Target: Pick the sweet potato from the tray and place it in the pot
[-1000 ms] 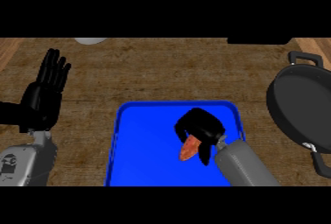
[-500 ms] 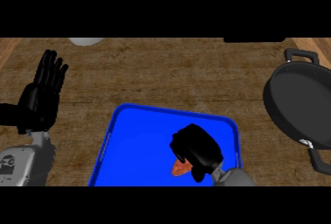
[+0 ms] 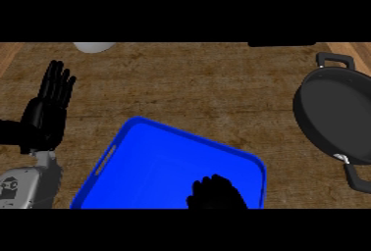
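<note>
The blue tray (image 3: pixel 156 162) lies skewed on the wooden counter, its far corner pointing away from me. My right hand (image 3: pixel 216 194) sits over the tray's near right part at the view's lower edge, fingers curled downward. The sweet potato does not show; the hand hides whatever is under it. The black pot (image 3: pixel 340 115) stands at the right edge, well apart from the hand. My left hand (image 3: pixel 45 115) rests open at the left, fingers up, off the tray.
A white round object (image 3: pixel 94 46) shows at the counter's far edge, upper left. A dark object (image 3: pixel 282 44) lies at the far edge, upper right. The pot's handles (image 3: pixel 334 60) stick out front and back. Bare wood lies between tray and pot.
My right hand has pulled back toward the lower edge, and the orange sweet potato seen under it earlier is now hidden. The tray looks turned and shifted. The left hand has stayed still.
</note>
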You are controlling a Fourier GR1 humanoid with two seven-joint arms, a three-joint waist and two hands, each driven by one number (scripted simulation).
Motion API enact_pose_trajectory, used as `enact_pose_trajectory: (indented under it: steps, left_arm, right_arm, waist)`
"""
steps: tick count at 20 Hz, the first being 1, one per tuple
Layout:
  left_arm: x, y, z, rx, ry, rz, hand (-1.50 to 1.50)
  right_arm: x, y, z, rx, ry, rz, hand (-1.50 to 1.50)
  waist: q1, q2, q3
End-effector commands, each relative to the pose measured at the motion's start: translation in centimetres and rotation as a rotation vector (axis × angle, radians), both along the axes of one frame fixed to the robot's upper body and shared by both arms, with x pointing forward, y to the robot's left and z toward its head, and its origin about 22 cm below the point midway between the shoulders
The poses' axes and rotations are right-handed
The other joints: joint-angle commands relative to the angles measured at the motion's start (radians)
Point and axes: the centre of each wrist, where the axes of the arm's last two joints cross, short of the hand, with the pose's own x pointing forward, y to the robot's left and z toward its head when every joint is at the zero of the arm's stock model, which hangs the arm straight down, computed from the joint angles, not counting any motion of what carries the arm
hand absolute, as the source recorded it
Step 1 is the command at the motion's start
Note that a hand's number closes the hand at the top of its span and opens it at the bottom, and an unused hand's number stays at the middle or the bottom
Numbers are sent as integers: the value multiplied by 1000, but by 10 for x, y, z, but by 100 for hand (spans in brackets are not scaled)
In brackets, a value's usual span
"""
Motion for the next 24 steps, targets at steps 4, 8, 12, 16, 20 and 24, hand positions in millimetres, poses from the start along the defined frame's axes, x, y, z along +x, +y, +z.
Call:
enact_pose_trajectory:
  steps: [4, 8, 12, 16, 20, 24]
  left_arm:
    - [-3, -2, 9, 5, -18, -3, 0]
    - [-3, 6, 6, 5, -4, -16, 0]
    - [4, -4, -10, -2, -17, -18, 0]
    - [-8, 5, 5, 1, -33, -36, 0]
    - [4, -4, 7, 0, -15, -36, 0]
    - [0, 9, 1, 11, -4, -24, 0]
  right_arm:
    - [-20, -43, 62, 177, -250, -296, 150]
    - [-33, -80, 107, 197, -364, -406, 150]
    - [-23, -120, 112, 251, -399, -494, 150]
    - [-16, -160, 113, 188, -375, -548, 150]
    - [12, -193, 114, 146, -329, -590, 150]
    - [33, -250, 103, 189, -331, -620, 150]
  waist:
    - [13, 5, 4]
    - [23, 10, 3]
    - [28, 19, 4]
    - [35, 16, 5]
    - [27, 18, 5]
    - [24, 17, 6]
